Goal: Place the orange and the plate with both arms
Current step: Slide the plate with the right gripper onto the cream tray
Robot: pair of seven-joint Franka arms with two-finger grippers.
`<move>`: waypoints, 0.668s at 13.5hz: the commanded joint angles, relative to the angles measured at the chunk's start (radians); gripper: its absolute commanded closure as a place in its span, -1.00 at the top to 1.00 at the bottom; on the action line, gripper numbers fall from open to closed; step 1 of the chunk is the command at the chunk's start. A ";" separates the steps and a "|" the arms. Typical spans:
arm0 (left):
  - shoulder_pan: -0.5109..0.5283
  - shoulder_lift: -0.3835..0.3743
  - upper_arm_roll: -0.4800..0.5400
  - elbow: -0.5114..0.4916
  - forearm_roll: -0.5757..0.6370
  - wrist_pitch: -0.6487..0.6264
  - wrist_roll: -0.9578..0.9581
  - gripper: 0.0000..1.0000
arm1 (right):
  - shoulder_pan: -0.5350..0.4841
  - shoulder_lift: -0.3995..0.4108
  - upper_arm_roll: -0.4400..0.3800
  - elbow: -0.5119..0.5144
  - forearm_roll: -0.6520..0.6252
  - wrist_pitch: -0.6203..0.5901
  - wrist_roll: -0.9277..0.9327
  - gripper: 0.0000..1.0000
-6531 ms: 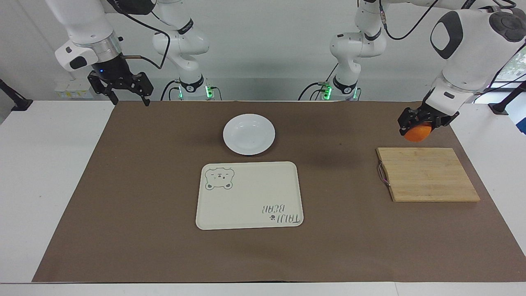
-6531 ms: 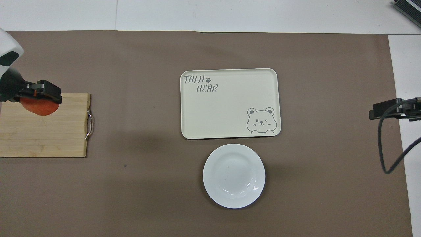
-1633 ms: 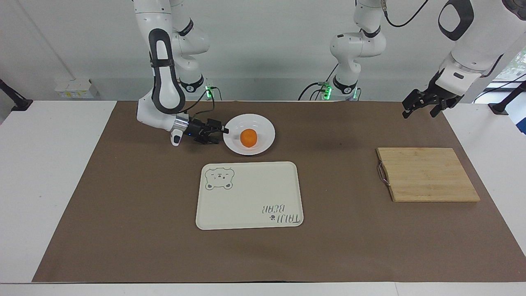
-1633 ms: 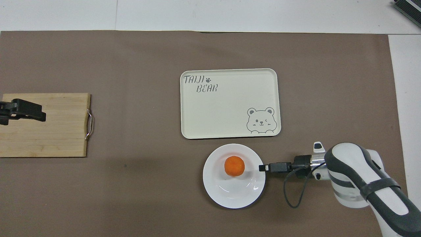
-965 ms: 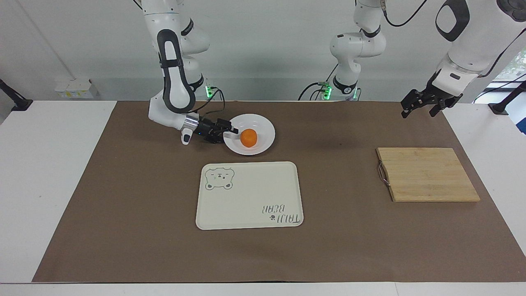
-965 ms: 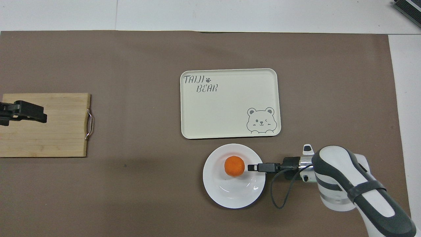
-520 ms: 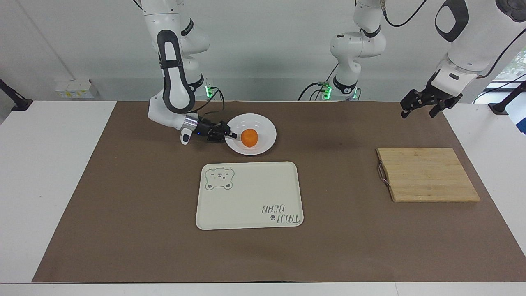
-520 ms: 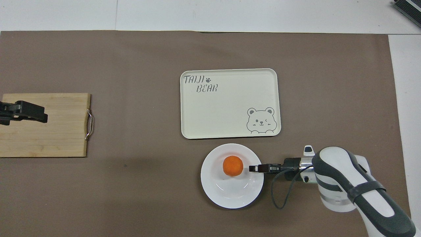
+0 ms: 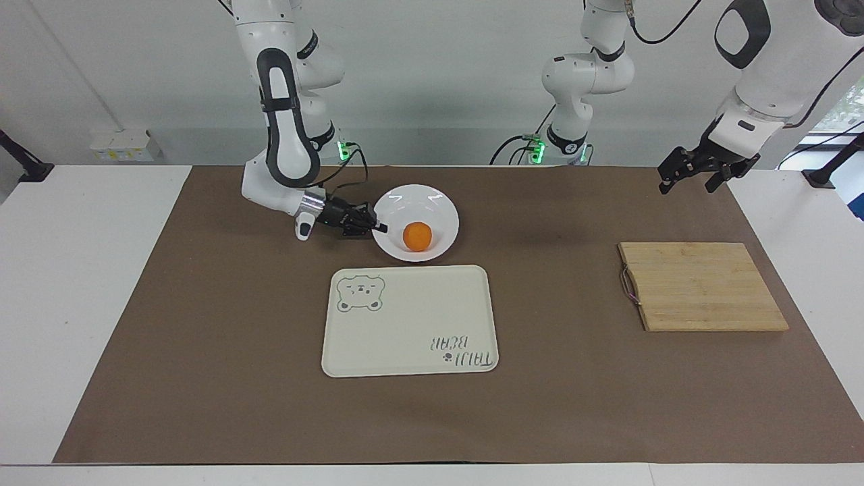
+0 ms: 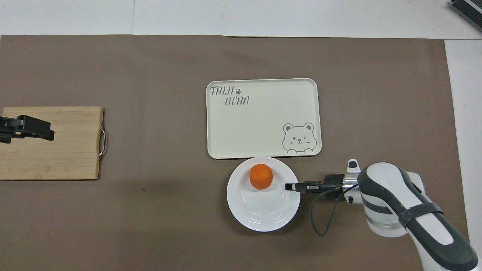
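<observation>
The white plate (image 9: 432,194) (image 10: 260,212) lies just on the robots' side of the cream tray and looks slightly tipped. The orange (image 9: 418,236) (image 10: 261,176) rests inside it, toward the rim closest to the tray. My right gripper (image 9: 379,228) (image 10: 289,186) lies low and level, shut on the plate's rim at the right arm's end. My left gripper (image 9: 688,179) (image 10: 49,133) hangs open and empty in the air over the cutting board at the left arm's end.
A cream tray (image 9: 412,317) (image 10: 263,116) with a bear print lies mid-table, farther from the robots than the plate. A wooden cutting board (image 9: 702,287) (image 10: 67,150) with a metal handle lies at the left arm's end. A brown mat covers the table.
My right gripper closed on the plate's rim. The plate then shifted toward the tray and tipped, and the orange rolled toward the tray side. The left arm moved a little.
</observation>
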 commanded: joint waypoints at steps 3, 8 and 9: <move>0.001 -0.023 0.000 -0.022 0.018 0.012 0.002 1.00 | -0.005 -0.005 0.002 0.095 0.019 -0.013 -0.019 -1.00; 0.003 -0.023 0.000 -0.022 0.018 0.012 0.002 1.00 | -0.067 -0.032 0.002 0.237 -0.223 -0.135 0.206 -1.00; 0.003 -0.023 0.000 -0.022 0.018 0.012 0.002 1.00 | -0.096 -0.028 0.002 0.270 -0.231 -0.177 0.223 -1.00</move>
